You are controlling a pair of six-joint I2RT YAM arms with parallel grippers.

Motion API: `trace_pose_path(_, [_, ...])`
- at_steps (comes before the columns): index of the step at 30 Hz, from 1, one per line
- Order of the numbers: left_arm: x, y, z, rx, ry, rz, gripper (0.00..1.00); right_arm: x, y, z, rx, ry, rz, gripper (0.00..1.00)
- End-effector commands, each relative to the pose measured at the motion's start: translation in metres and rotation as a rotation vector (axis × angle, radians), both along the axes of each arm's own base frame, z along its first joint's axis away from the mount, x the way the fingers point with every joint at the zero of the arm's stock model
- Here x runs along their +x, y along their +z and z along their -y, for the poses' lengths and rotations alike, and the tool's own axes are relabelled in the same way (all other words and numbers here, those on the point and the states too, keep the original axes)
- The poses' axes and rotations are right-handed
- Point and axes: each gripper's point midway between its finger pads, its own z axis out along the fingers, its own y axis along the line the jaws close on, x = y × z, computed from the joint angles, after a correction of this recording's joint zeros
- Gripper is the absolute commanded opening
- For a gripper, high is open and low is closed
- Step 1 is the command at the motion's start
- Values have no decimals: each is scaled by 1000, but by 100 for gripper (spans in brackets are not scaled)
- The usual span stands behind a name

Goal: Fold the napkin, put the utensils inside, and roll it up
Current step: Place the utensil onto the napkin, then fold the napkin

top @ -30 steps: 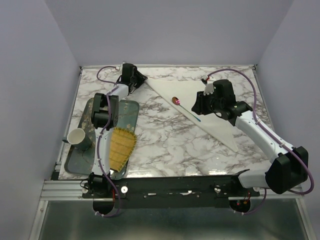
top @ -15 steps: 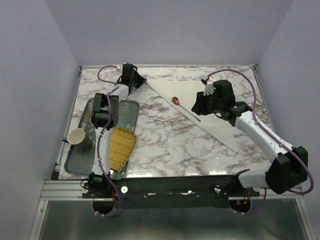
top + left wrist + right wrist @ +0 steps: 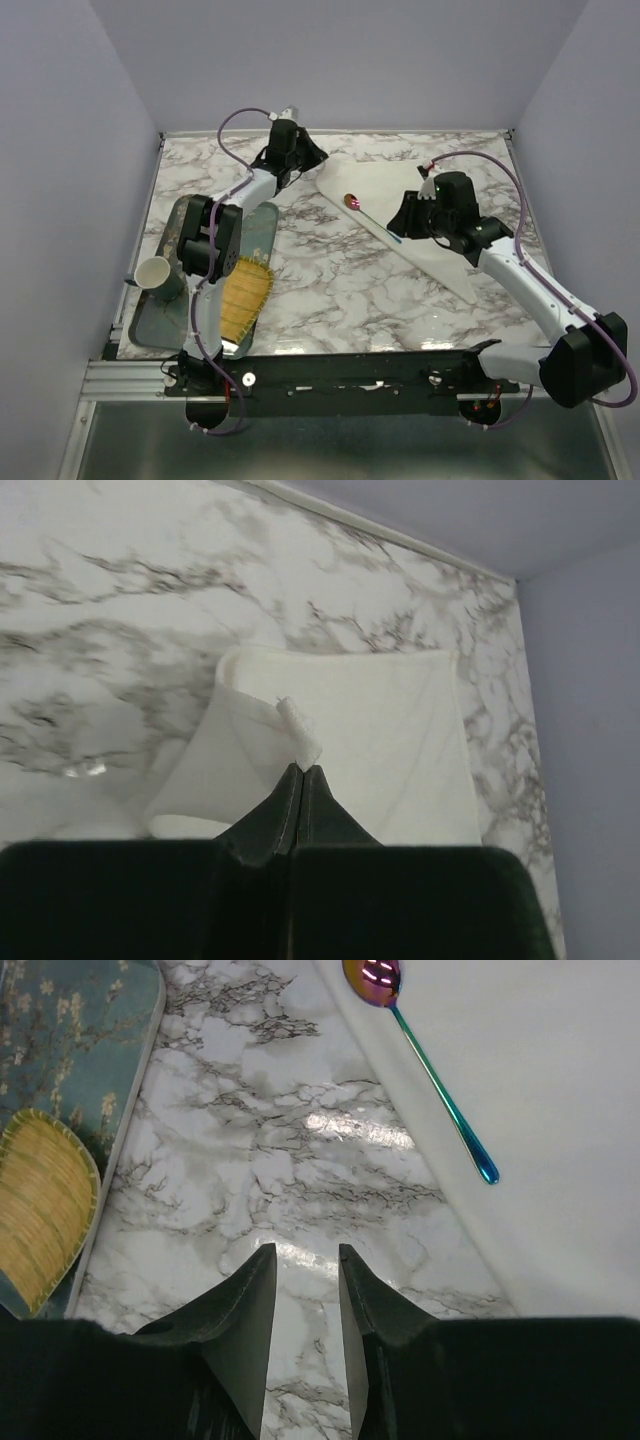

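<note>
The cream-white napkin (image 3: 385,190) lies as a folded triangle across the right half of the marble table. Its far left corner is lifted and curled over. My left gripper (image 3: 316,160) is shut on that corner; in the left wrist view the napkin (image 3: 390,740) sticks out just beyond the closed gripper (image 3: 301,767). The spoon (image 3: 372,216), with a reddish bowl and a blue-teal handle, lies on the napkin near its long edge. My right gripper (image 3: 400,218) hovers open beside the handle. In the right wrist view the open gripper (image 3: 305,1252) holds nothing over bare marble, with the spoon (image 3: 430,1075) ahead.
A blue-grey floral tray (image 3: 258,222) sits at the left with a yellow woven mat (image 3: 245,295) on its near end. A dark grey-green cup with a white inside (image 3: 155,272) stands at the tray's left edge. The tray (image 3: 70,1020) and mat (image 3: 40,1210) also show left of my right gripper.
My left gripper has shut on the napkin's far left corner and carried it to the right, folding it over. The right arm drifted slightly right, still open.
</note>
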Motion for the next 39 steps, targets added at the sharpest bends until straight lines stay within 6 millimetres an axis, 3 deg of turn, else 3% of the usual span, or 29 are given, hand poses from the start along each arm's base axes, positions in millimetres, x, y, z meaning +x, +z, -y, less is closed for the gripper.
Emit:
trace_pose_path(1, [-54,26,60,58,-152,73,0,-12,15,11,63,-63,37,39])
trace_pose_path(2, [-62,23,65,60,-164,64,0,-15,22,15,70,-73,64,39])
trace_pose_path(3, [-68,30,71,59,-174,75,0,-16,23,20,65,-94,70,39])
trace_pose_path(8, [-108,24,113,61,-265,55,0,-29,19,38,68,-164,78,40])
trace_pose_path(16, [-134,24,147,54,-325,44,0,-38,7,56,59,-255,70,43])
trace_pose_path(25, [-146,7,173,70,-349,5,0,-40,7,62,59,-269,81,43])
trace_pose_path(29, [-147,9,185,67,-352,9,0,-39,2,64,51,-275,66,43])
trace_pose_path(39, [-146,-10,200,66,-350,-28,0,-40,-7,66,48,-271,39,43])
